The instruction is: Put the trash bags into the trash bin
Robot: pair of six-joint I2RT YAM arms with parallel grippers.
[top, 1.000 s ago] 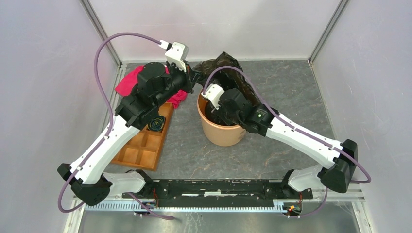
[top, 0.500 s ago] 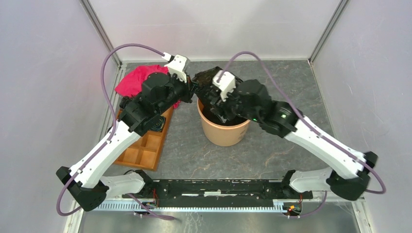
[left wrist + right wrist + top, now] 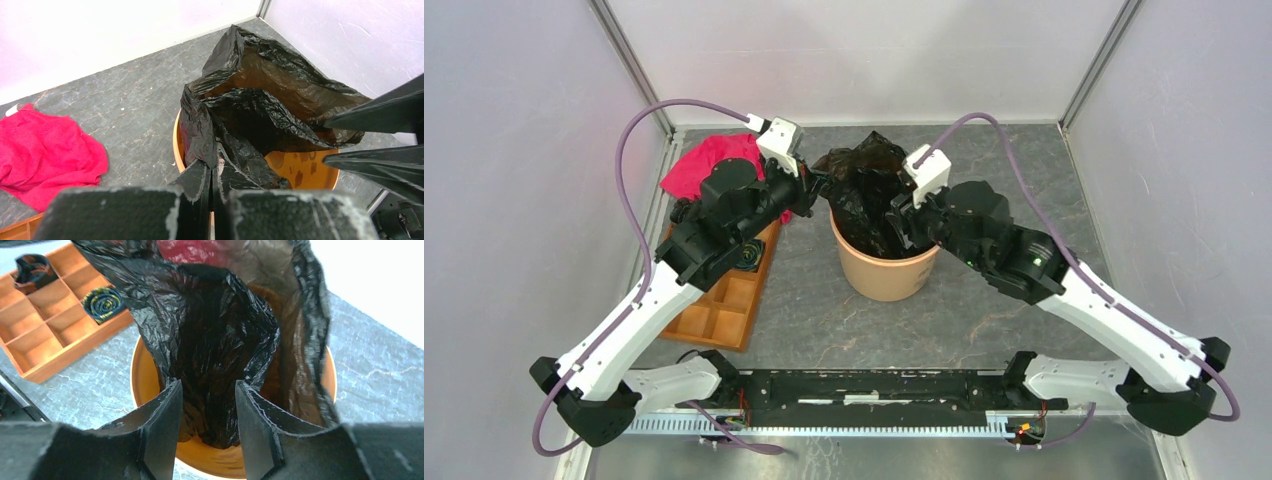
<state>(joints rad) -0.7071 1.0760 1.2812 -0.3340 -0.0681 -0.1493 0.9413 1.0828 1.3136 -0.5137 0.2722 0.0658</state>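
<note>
One bag [image 3: 871, 178] half in bin [image 3: 890, 278], left hand [image 3: 818, 190] pinching edge.

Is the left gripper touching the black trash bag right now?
Touching. The left wrist view shows the left gripper shut on a fold of the trash bag, the plastic pinched between its fingertips.

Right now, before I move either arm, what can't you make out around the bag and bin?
- Most of the trash bin inside: every view, covered by the black bag.
- Bin's far rim: top view, under the bag.
- Right gripper: top view, hidden by its own wrist; wrist view leaves pad contact with the bag unclear.
- Tray: top view, far end under the left arm.
</note>
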